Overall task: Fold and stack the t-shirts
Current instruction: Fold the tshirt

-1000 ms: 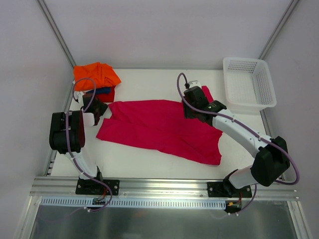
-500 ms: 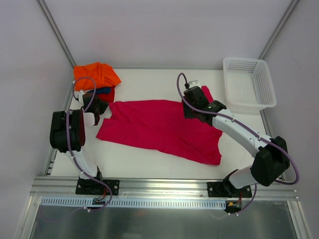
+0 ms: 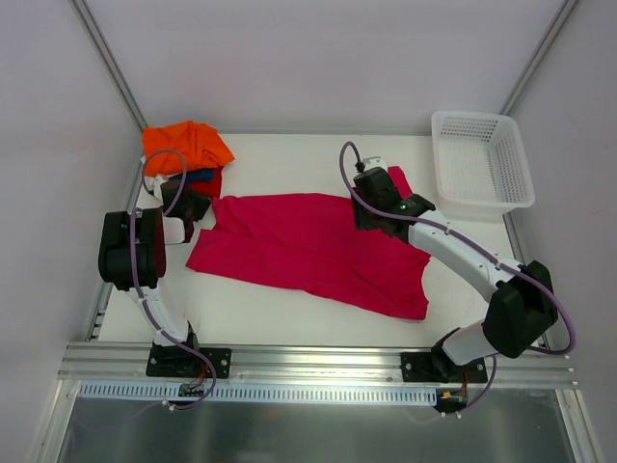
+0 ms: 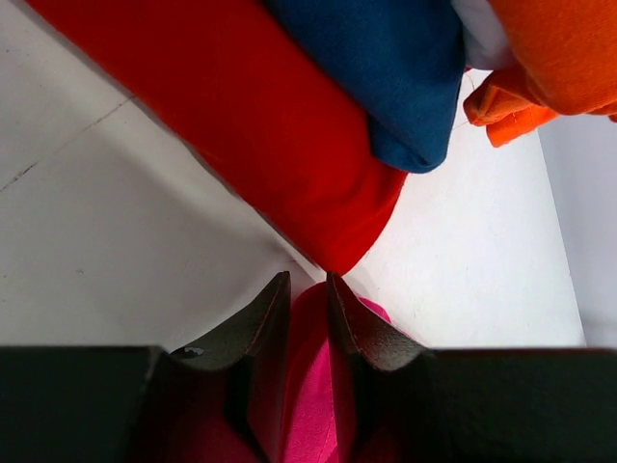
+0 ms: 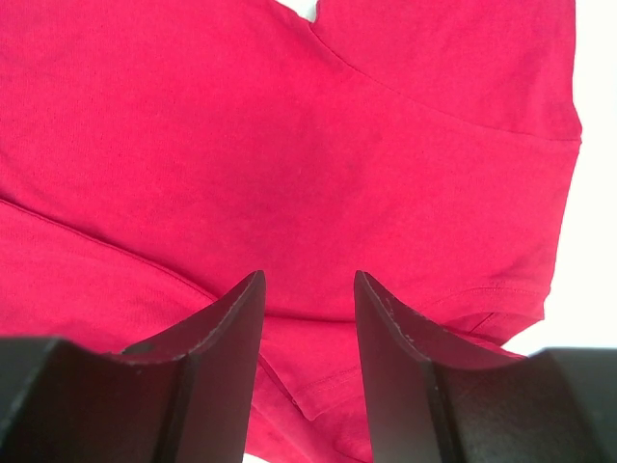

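The large magenta-pink t-shirt lies spread flat across the middle of the table. My left gripper is at its left corner, and in the left wrist view the gripper is slightly open around a fold of the pink cloth. Just beyond its tips lies the stack of folded t-shirts: red at the bottom, dark blue on it, orange on top. My right gripper hovers over the shirt's far right part. Its jaws stand open over the pink cloth with nothing between them.
The folded stack, with the orange shirt on top, sits in the far left corner. A white mesh basket stands at the far right. White walls enclose the table on three sides.
My left gripper has edged slightly back and right, still slightly open around the pink corner. The right arm has barely shifted.
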